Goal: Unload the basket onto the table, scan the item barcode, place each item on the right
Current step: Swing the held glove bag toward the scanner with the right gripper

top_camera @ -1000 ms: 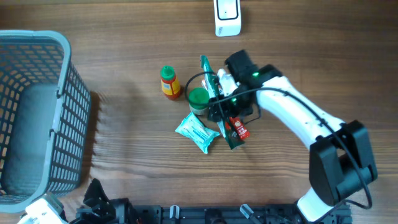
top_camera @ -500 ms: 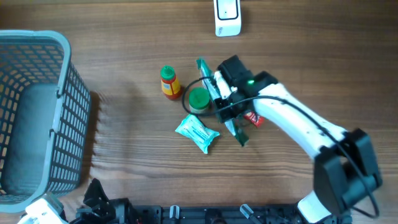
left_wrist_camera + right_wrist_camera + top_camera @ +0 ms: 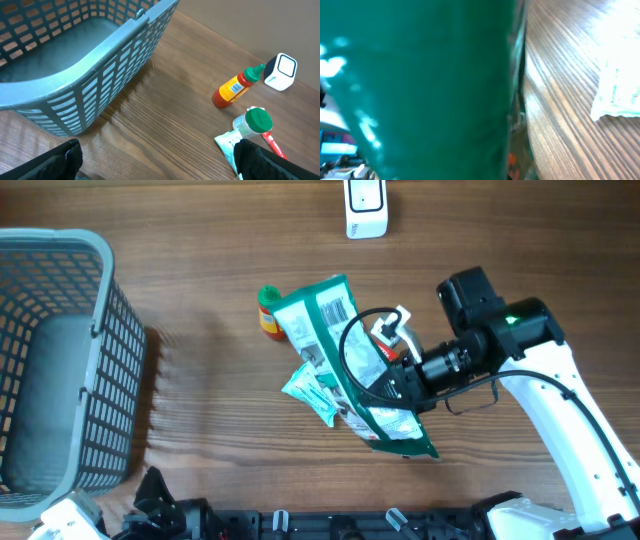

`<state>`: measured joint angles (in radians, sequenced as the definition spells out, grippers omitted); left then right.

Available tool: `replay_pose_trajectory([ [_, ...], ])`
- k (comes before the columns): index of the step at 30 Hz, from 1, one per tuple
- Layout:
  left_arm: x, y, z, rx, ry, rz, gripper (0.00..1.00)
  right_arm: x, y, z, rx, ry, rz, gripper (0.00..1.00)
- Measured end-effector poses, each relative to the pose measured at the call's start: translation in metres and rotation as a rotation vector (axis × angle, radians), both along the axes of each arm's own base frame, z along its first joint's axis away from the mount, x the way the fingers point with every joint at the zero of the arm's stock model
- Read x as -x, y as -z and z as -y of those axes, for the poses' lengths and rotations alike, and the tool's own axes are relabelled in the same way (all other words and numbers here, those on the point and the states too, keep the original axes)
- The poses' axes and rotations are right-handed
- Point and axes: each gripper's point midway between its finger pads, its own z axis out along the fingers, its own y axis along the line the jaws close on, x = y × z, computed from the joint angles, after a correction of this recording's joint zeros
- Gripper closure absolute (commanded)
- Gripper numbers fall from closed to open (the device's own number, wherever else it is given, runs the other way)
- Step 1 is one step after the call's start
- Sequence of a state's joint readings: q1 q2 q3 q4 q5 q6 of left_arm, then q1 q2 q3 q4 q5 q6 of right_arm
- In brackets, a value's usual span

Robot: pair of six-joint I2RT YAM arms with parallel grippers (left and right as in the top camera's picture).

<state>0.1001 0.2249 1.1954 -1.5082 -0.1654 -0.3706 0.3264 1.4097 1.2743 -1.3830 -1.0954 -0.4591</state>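
Above the middle of the table, we held the green pouch (image 3: 322, 338) raised in the right gripper (image 3: 392, 378), fingers clamped tight on its edge, barcode (image 3: 337, 308) facing up. Our left gripper (image 3: 155, 161) hung wide open and empty beside the basket (image 3: 100, 65). We judged the pick done; next, the barcode needed presenting to the white scanner (image 3: 366, 208).
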Motion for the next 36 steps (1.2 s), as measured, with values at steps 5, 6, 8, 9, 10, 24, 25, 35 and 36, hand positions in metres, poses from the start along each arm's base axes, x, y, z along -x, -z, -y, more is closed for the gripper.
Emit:
replay_pose_trajectory([
  [5, 0.000, 0.000, 0.000, 0.000, 0.000, 0.000, 0.00, 0.018, 0.000, 0.003, -0.043, -0.077, 0.019, 0.96],
  [6, 0.000, 0.000, 0.000, 0.000, 0.000, 0.001, 0.00, 0.018, -0.001, 0.003, -0.051, -0.084, 0.034, 0.95],
  [8, 0.000, 0.000, 0.000, 0.000, 0.000, 0.000, 0.00, 0.017, -0.001, 0.003, -0.059, -0.092, 0.052, 0.96],
  [9, 0.000, 0.000, 0.000, 0.000, 0.000, 0.001, 0.00, 0.017, -0.001, 0.003, -0.062, -0.096, 0.060, 0.96],
  [10, 0.000, 0.000, 0.000, 0.000, 0.000, 0.000, 0.00, 0.017, -0.001, 0.003, -0.067, -0.098, 0.065, 0.96],
  [24, 0.000, 0.000, 0.000, 0.000, -0.001, 0.000, 0.00, -0.045, 0.020, -0.003, 0.057, 0.032, 0.265, 0.95],
  [25, 0.000, 0.000, 0.000, 0.000, 0.000, 0.000, 0.00, -0.054, 0.026, 0.001, 0.113, 0.079, 0.256, 0.96],
  [35, 0.000, 0.000, 0.000, 0.000, 0.000, 0.000, 0.00, -0.138, 0.034, 0.104, 0.698, 0.783, 0.421, 0.96],
  [36, 0.000, 0.000, 0.000, 0.000, 0.000, 0.001, 0.00, -0.148, 0.028, 0.110, 0.709, 0.823, 0.471, 0.96],
])
